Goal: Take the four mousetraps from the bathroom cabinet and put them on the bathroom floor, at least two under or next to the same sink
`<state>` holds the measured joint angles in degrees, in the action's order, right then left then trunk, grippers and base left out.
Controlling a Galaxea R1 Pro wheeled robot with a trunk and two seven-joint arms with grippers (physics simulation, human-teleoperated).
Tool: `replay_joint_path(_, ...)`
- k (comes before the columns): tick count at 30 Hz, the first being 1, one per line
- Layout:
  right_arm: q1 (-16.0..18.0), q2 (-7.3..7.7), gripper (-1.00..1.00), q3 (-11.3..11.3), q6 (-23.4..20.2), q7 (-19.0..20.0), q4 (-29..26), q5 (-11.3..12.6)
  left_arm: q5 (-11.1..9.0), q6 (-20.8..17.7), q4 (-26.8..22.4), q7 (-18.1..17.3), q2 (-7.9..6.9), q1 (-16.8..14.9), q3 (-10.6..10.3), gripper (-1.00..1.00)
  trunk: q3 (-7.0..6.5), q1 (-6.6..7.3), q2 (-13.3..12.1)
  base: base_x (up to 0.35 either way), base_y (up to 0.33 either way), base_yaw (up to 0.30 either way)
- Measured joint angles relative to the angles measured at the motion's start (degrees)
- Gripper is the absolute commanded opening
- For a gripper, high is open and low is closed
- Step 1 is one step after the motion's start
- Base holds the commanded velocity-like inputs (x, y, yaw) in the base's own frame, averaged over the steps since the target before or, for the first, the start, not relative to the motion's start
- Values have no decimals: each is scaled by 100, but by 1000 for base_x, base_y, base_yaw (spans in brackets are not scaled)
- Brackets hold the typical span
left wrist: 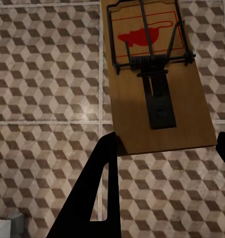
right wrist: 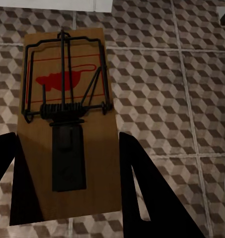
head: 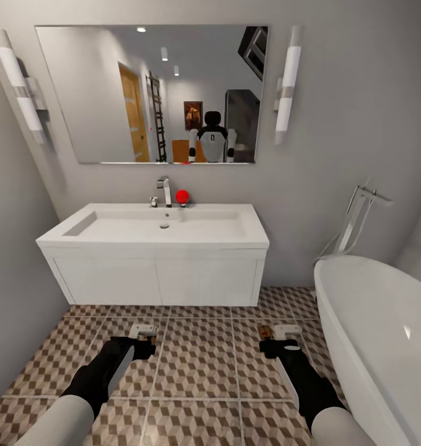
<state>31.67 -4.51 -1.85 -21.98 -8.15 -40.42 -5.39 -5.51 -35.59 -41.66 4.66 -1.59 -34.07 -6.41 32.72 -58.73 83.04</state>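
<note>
— What are your hands holding?

— My left gripper (left wrist: 164, 144) pinches a mousetrap (left wrist: 154, 79) by its near end; the board's far end is cut off by the wrist picture's edge. My right gripper (right wrist: 67, 173) pinches the second mousetrap (right wrist: 67, 124), whose near corners sit in shadow between the fingers.

— Where are you?

— Over the bathroom floor (head: 198, 359), in front of the sink (head: 154, 232). From the head camera both traps are tiny and mostly hidden behind my fingers.
</note>
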Motion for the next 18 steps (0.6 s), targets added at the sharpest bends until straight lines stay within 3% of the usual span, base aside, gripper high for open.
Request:
replay_joint_path(3,1,0,-100,0,0,-1,0,0,0,-1,0,0,0,0,0,-100,27,0,0,0,0,0)
replay_joint_path(18,2,0,-100,0,11,0,0,0,-4,-2,14,0,34,0,0,-100,429,-329,600,0,0,0)
